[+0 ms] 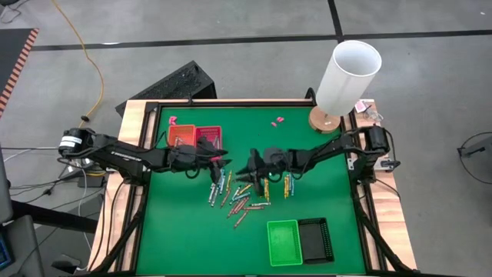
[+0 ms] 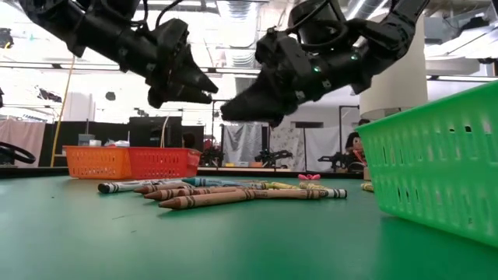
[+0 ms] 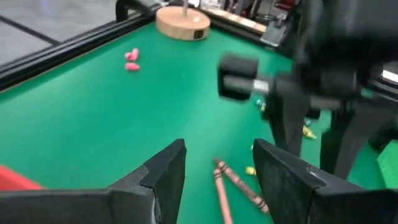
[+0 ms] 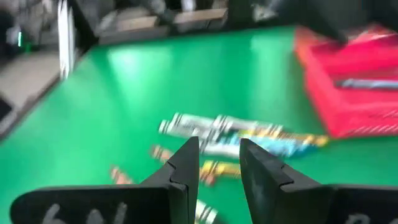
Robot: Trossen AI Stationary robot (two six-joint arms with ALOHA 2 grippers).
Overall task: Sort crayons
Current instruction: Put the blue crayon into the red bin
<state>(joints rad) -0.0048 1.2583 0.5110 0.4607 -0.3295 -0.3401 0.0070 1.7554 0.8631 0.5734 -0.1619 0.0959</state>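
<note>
Left pincer (image 1: 223, 162) and right pincer (image 1: 244, 171) apart, empty; crayons (image 1: 238, 198) just below both.

A robotics lab: concrete floor (image 1: 231, 19) with taped lines, cables, equipment benches behind.

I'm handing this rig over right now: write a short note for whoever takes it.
Left claw: open, empty, raised beside the red tray.
Right claw: open, empty, raised over the crayons.
Things: crayons lie loose in a pile mid-table; orange tray and red tray at the far left, green tray and black tray at the near edge.
Done: one crayon shows in the red tray in the right wrist view.
Left: nearly the whole pile.
</note>
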